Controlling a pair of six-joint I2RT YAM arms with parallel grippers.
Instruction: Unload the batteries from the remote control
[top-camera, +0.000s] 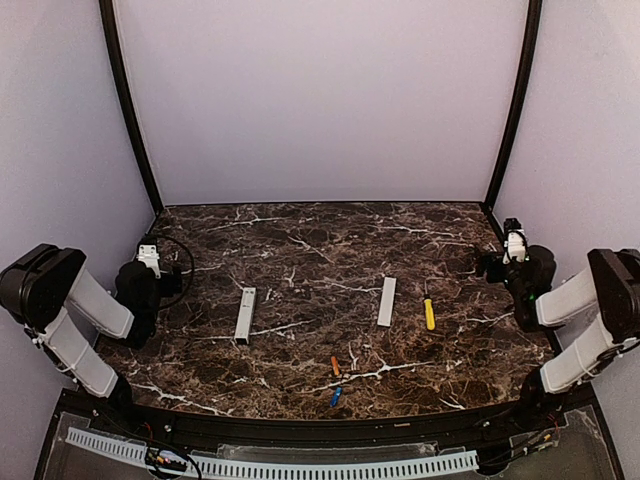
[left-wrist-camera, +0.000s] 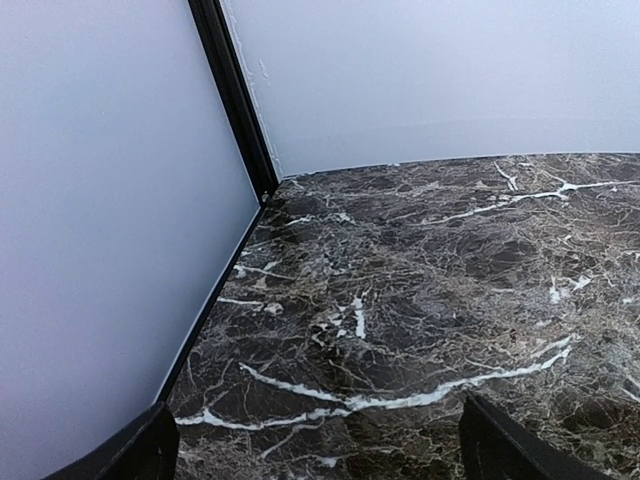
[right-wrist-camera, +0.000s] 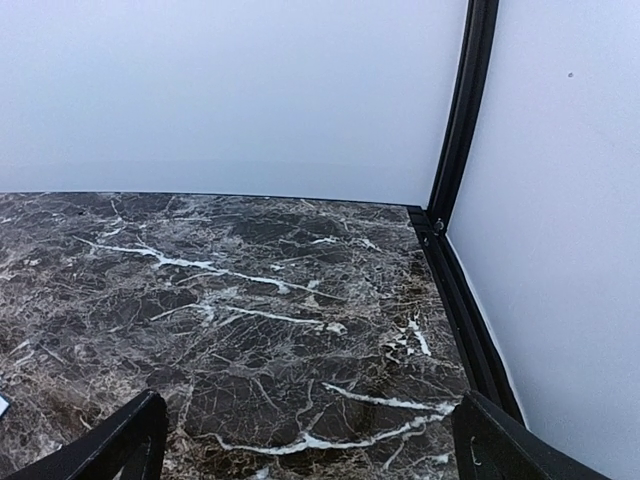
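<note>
While the orange-red battery (top-camera: 335, 365) and blue battery (top-camera: 336, 396) lie on the worktop (top-camera: 320, 250) — apart from the remote control (top-camera: 245, 315) — left hand (left-wrist-camera: 320, 455) and right hand (right-wrist-camera: 305, 440) stand spread, empty.

Remote control (top-camera: 245, 315) left on table (top-camera: 300, 240), back cover (top-camera: 387, 301) right, screwdriver (top-camera: 428, 312) beside it, further right. One battery (top-camera: 335, 365) behind other battery (top-camera: 336, 396), between, nearer me.

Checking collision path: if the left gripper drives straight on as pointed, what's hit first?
No object in line. The left gripper, jaws open, likely meets the dark brown marble tabletop first, before the pale back wall; depth unclear.
</note>
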